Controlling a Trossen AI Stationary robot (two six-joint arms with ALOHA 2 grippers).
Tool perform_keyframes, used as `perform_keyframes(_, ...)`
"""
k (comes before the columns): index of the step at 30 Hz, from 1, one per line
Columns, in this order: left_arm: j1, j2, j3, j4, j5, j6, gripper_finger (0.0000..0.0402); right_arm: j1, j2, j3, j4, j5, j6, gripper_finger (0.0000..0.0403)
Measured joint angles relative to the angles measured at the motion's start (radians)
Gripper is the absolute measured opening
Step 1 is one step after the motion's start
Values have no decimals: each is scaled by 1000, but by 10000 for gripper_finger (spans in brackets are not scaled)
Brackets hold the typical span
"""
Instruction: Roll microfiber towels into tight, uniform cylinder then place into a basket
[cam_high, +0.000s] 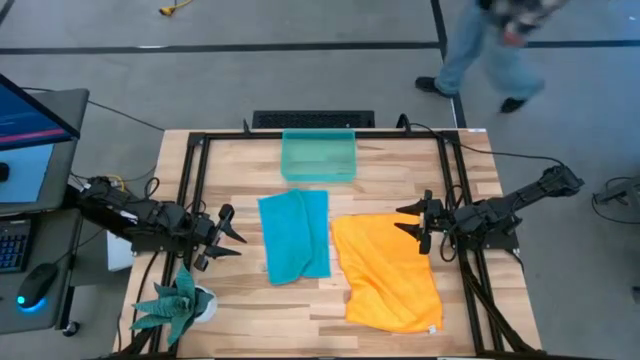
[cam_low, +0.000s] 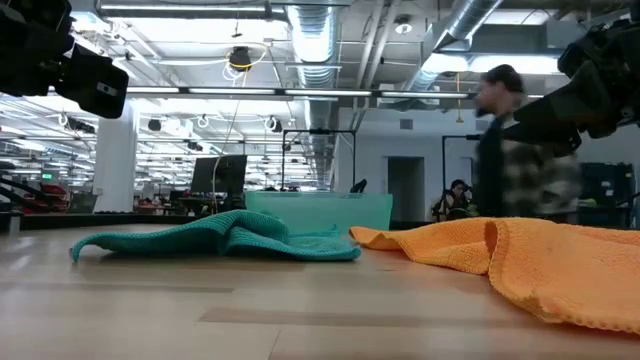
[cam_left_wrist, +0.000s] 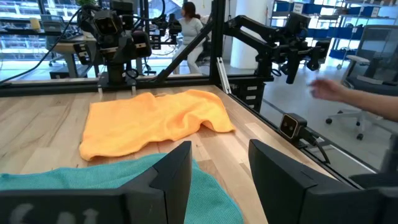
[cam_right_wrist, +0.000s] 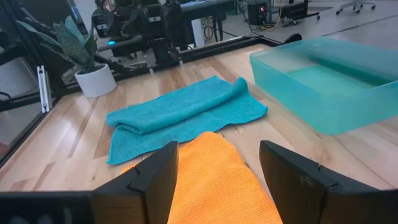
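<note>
A teal-blue towel (cam_high: 294, 234) lies loosely folded on the table's middle, and a larger orange towel (cam_high: 388, 272) lies rumpled to its right; both rest flat on the wood. The translucent teal basket (cam_high: 319, 156) stands at the far edge, behind the teal towel. My left gripper (cam_high: 228, 235) hovers open at the table's left, pointing toward the teal towel (cam_left_wrist: 93, 186). My right gripper (cam_high: 417, 222) hovers open at the right, its fingers above the orange towel's (cam_right_wrist: 217, 180) far right corner, touching nothing.
A potted green spiky plant (cam_high: 178, 305) stands at the near left corner. A black metal frame (cam_high: 320, 135) borders the table. A person (cam_high: 495, 45) walks beyond the far edge. A monitor, keyboard and mouse (cam_high: 30, 130) sit left of the table.
</note>
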Motion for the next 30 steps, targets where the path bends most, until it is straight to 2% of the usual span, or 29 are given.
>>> perform_keyframes(17,0,0,0,0,0,0,151,0,0,0,0,0,0,249)
perform_keyframes(21,0,0,0,0,0,0,151,-1,0,0,3,1,-93,249)
perform_keyframes(30,0,0,0,0,0,0,151,-1,-2,-2,83,2,-180,249)
